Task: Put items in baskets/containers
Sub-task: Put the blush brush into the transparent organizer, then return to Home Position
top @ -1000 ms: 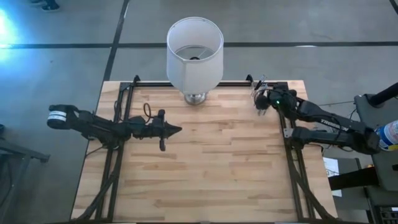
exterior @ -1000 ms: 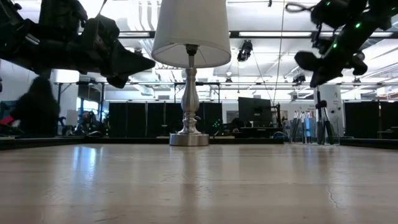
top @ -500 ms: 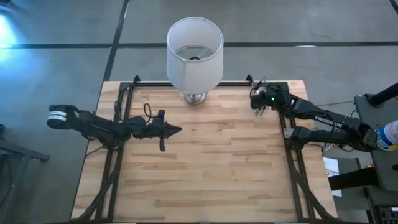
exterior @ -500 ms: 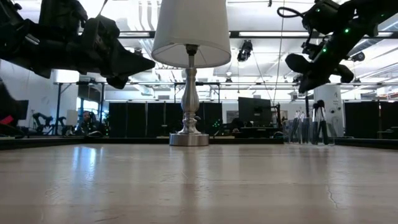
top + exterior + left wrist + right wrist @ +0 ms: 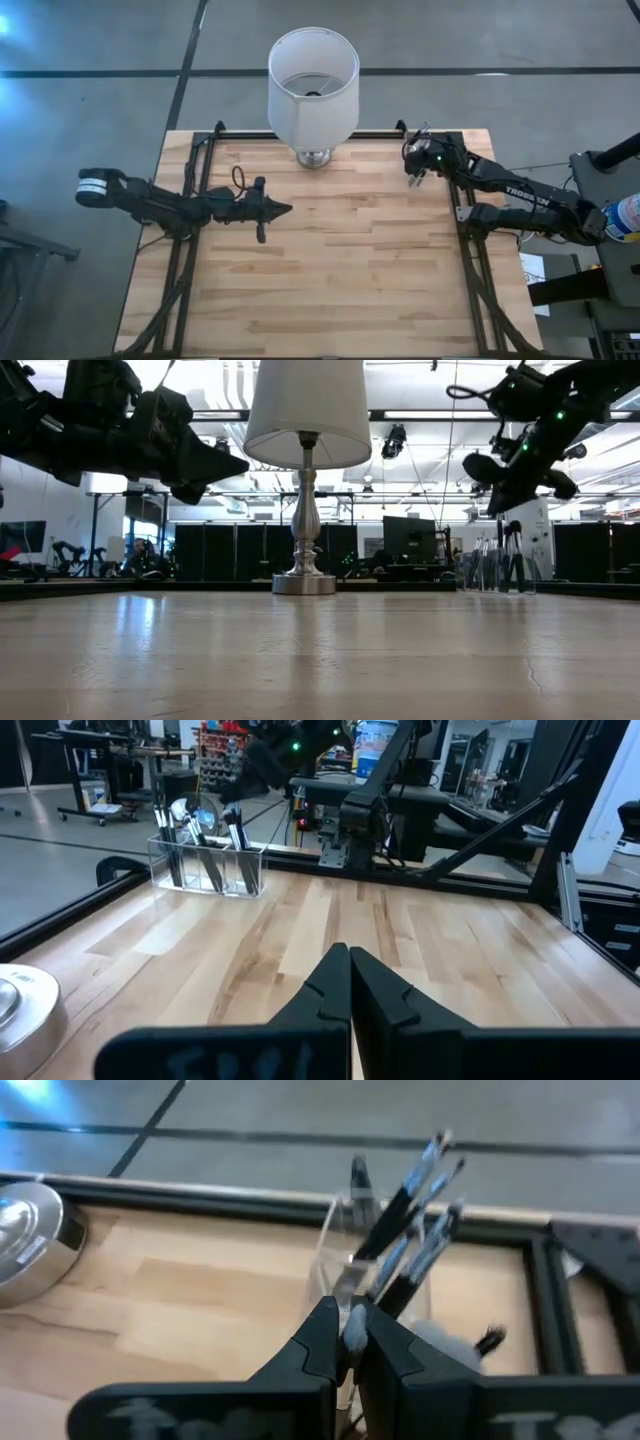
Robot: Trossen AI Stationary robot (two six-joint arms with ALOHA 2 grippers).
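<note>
A brush (image 5: pixel 352 1330) is pinched by the right hand (image 5: pixel 350 1342) above the cup (image 5: pixel 375 1275); released off-centre, it could be dropped onto the surface (image 5: pixel 340 270).

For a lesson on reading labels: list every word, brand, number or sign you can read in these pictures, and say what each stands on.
Nothing can be read with certainty.
White lettering on the right arm: too small to read.
Pale marks on the housing behind the left gripper: blurred.
Pale marks on the housing behind the right gripper: blurred.
</note>
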